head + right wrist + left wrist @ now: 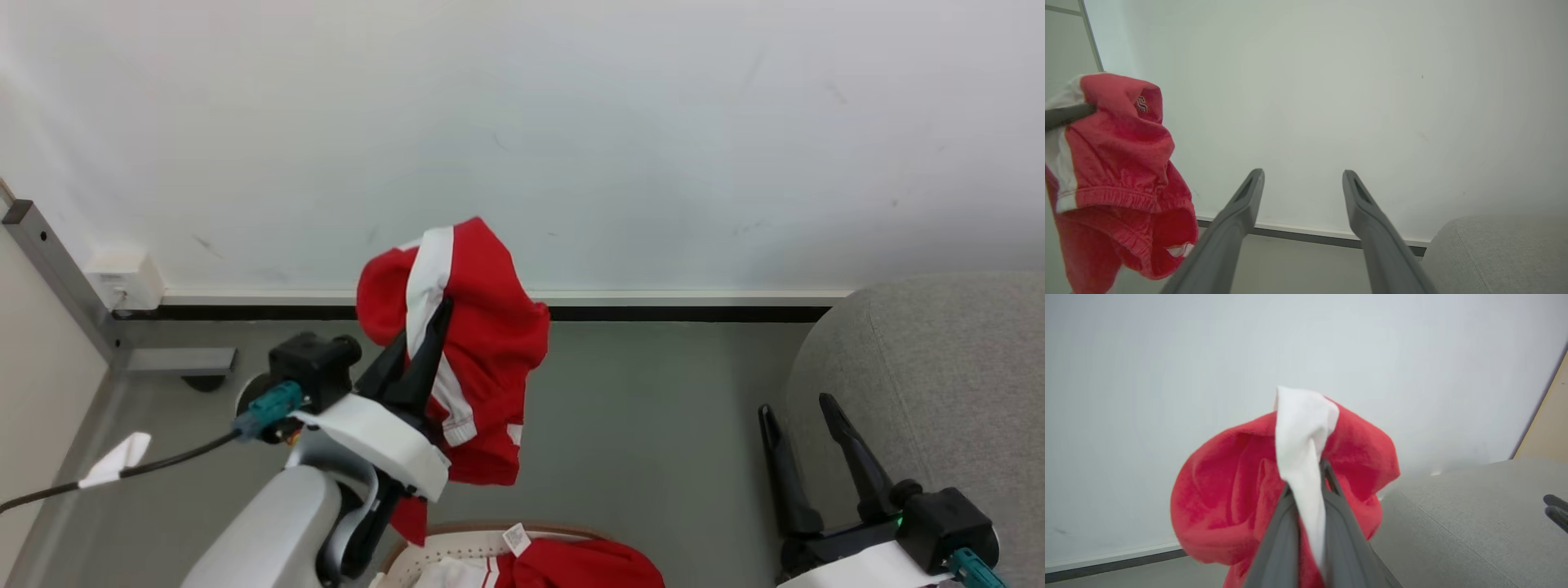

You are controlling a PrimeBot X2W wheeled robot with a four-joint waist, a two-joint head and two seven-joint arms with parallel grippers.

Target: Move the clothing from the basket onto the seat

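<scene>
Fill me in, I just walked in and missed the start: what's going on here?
The robot's left jaws are shut on a soft bright red garment with a broad white stripe, holding it up in the air before the white wall. More red clothing lies in the oval white plastic basket with a tan-brown rim below it. The right jaws stand wide open and empty beside the large light grey fabric seat.
</scene>
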